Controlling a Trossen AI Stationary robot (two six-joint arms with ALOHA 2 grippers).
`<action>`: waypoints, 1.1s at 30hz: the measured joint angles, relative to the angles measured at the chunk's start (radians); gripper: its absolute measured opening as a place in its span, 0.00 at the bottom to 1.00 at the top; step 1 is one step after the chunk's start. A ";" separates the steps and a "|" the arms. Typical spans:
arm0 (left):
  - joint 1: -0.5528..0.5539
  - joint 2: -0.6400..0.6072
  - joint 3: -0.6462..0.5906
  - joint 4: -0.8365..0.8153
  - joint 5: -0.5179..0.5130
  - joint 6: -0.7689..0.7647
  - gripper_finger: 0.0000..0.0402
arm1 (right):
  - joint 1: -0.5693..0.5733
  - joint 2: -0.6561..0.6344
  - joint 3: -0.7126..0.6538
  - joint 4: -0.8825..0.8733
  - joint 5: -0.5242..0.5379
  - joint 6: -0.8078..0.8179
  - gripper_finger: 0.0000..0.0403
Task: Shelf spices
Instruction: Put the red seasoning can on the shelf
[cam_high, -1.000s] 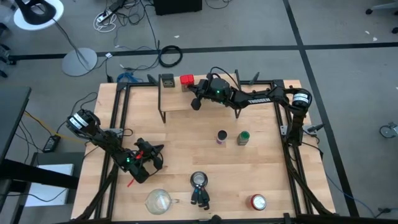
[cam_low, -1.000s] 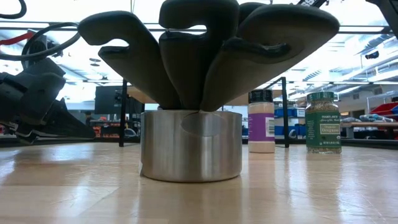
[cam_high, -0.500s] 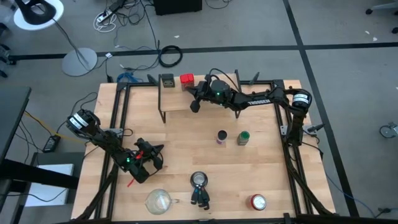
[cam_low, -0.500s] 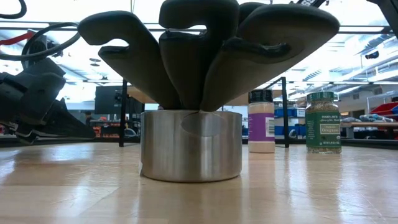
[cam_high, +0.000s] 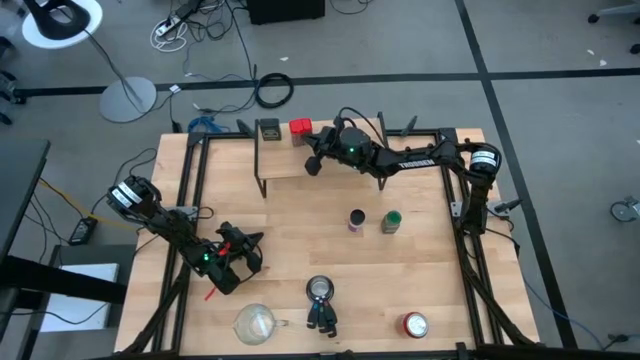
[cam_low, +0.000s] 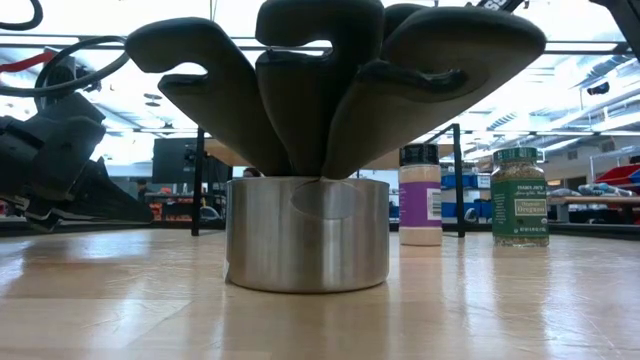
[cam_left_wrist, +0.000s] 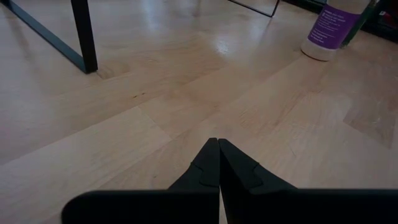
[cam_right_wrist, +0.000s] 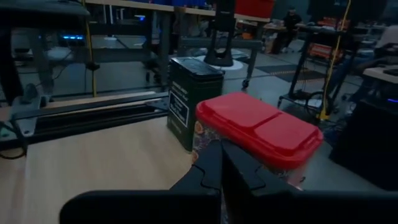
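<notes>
Bench (cam_high: 300, 250) from above: at far left we see the left gripper (cam_high: 243, 252) parked low on the wood, well apart from the spices. Its wrist view shows the fingertips (cam_left_wrist: 217, 163) pressed together on nothing, with bare wood ahead, a black shelf leg (cam_left_wrist: 84, 34) and the purple jar (cam_left_wrist: 331, 28) farther off.

Moving right, we come to the shelf (cam_high: 300, 158) along the bench's far edge. On its board sit the olive tin (cam_high: 268, 130) and, just beside it, the red tin (cam_high: 299, 129). The right gripper (cam_high: 313, 160) reaches over the shelf next to the red tin. Through its wrist camera we find the fingertips (cam_right_wrist: 219, 165) closed against each other, empty, with the red tin (cam_right_wrist: 258, 134) right in front and the olive tin (cam_right_wrist: 193, 99) just behind it.

Farther right, on the open bench in front of the shelf, the purple jar (cam_high: 356, 220) stands upright, and the green jar (cam_high: 390, 222) stands near it. From the low view we see both upright, the purple jar (cam_low: 420, 195) and the green jar (cam_low: 520, 197), apart from each other.
</notes>
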 joint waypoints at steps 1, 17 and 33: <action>0.000 0.000 0.000 0.000 0.000 0.000 0.01 | 0.000 0.000 0.000 0.000 -0.001 0.006 0.00; 0.000 0.000 0.000 0.007 0.000 0.000 0.01 | 0.138 -0.003 0.000 0.104 0.412 -0.119 0.00; 0.000 0.000 0.000 0.013 0.000 0.000 0.01 | 0.027 -0.003 0.000 -0.055 0.414 0.064 0.00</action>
